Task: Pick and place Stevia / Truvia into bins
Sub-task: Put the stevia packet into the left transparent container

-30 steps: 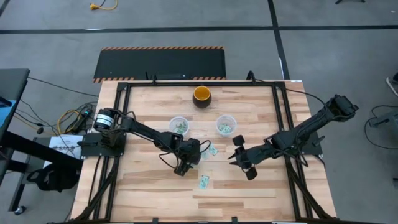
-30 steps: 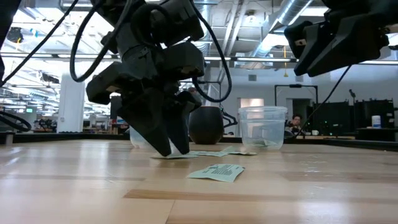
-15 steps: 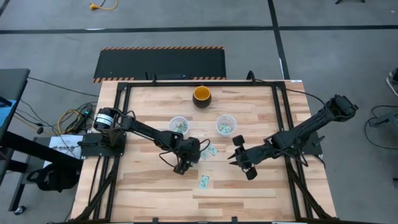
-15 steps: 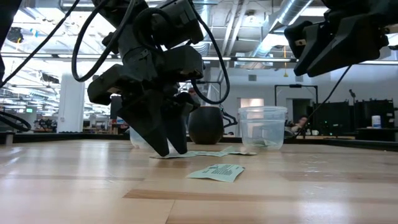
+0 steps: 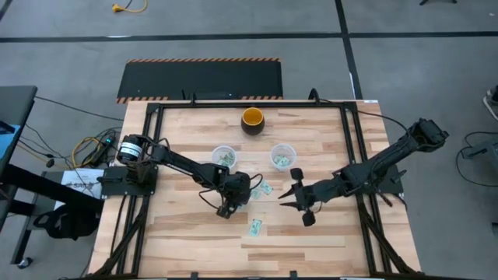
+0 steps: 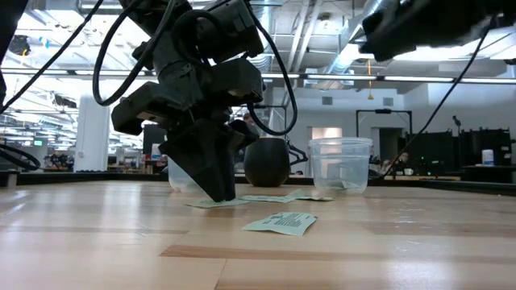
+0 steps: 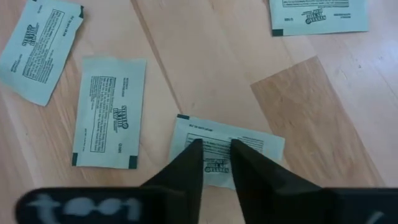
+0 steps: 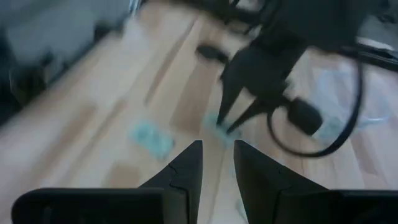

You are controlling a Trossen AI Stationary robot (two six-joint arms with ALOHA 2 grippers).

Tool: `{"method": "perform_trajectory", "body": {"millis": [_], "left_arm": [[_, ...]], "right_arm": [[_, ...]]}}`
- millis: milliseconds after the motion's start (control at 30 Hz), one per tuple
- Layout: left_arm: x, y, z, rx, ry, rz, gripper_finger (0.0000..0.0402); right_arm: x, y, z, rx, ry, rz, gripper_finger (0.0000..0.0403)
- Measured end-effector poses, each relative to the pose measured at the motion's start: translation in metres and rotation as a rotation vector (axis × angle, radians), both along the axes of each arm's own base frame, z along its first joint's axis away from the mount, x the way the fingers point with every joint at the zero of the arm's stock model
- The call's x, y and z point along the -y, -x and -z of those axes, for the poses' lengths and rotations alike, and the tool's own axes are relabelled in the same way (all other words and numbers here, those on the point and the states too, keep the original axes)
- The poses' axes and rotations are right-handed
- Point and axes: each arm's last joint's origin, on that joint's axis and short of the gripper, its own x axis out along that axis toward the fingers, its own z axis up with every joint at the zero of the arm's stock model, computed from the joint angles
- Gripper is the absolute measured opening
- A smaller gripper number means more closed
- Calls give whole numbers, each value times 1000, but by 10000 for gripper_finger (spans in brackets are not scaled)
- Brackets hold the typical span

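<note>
Down on the pale, straight-grained wooden table (image 5: 187, 233), the left gripper (image 7: 215, 149) presses its two dark, wedge-shaped fingers (image 7: 189, 163) onto a flat rectangular paper sachet (image 7: 227, 149), light green with fine printed text; the tips stand close together, pinching the packet against the wood, near the middle of the table. Just beside it lie two more sachets (image 7: 110, 112) of the same thin, matte paper, and a fourth (image 7: 318, 15) sits a little apart. From the low view the left gripper (image 6: 216, 189) narrows to a point on the board, with another sachet (image 6: 280, 221) lying flat nearer the camera, one edge slightly lifted. Farther back stand two round, translucent plastic cups (image 5: 224, 157), the second (image 5: 283, 157) to its right, each already holding a few green packets. Beyond them sits a dark-rimmed bowl (image 5: 252, 119) with a glossy orange inside. The right gripper (image 5: 286, 201) hovers above the table to the right of the sachets, its blunt dark fingers (image 8: 186, 167) parted by a narrow gap and holding nothing.
</note>
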Motion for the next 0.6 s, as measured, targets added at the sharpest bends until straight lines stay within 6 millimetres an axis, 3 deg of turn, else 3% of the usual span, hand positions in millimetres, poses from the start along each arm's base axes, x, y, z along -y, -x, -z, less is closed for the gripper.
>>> {"method": "perform_trajectory", "body": {"millis": [200, 333, 600], "left_arm": [[0, 1, 0, -9, 12, 7, 23], [0, 1, 0, -6, 8, 18, 3], [6, 0, -8, -59, -52, 48, 0]], "right_arm": [[2, -1, -13, 57, -226, 73, 77], [2, 8, -18, 32, -247, 44, 75], [11, 29, -29, 0, -198, 88, 75]]}}
